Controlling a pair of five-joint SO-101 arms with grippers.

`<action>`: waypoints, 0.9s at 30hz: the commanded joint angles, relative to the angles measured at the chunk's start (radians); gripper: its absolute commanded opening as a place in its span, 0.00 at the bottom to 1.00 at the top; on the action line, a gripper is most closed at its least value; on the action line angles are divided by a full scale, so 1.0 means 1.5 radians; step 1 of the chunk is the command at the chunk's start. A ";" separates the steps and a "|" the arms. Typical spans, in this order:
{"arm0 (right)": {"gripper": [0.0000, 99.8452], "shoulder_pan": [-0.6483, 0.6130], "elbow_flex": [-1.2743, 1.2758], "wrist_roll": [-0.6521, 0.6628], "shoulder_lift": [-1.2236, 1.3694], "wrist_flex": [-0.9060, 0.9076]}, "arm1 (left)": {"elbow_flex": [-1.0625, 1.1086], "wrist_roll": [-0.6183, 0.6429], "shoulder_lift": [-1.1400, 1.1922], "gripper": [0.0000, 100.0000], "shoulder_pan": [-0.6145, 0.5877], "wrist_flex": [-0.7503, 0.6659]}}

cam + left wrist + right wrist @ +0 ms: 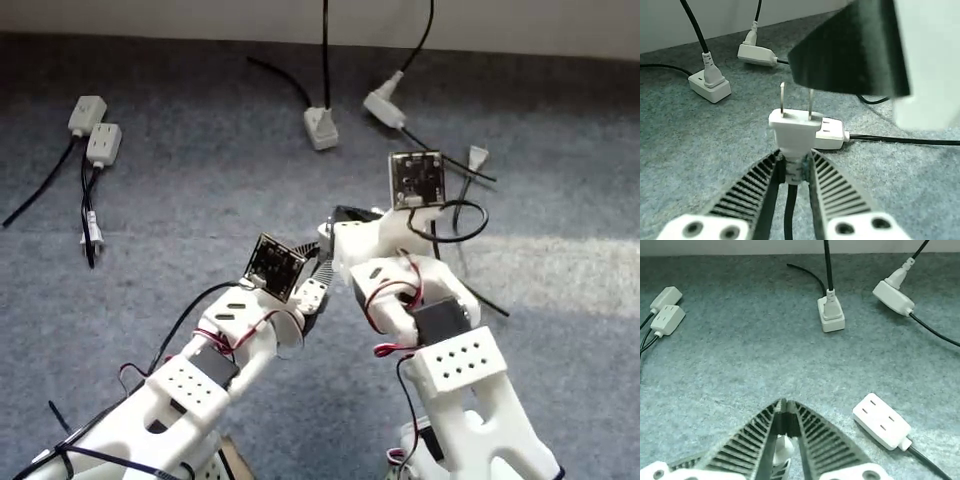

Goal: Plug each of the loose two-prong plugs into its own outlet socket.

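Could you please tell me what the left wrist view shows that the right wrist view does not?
Only the left wrist view shows a two-prong plug, prongs up, clamped in the left gripper, with part of the other arm close above it. Only the right wrist view shows a pair of sockets lying side by side. Both show the grey carpet, a plugged socket and a second plugged socket farther off.
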 commanded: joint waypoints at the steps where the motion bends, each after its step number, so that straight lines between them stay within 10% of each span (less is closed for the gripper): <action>1: 0.01 -0.030 -0.004 -0.001 0.011 0.004 | -0.003 -0.004 -0.010 0.01 0.007 -0.016; 27: 0.01 -0.059 0.049 0.023 -0.091 0.025 | -0.068 -0.007 0.205 0.01 0.021 -0.111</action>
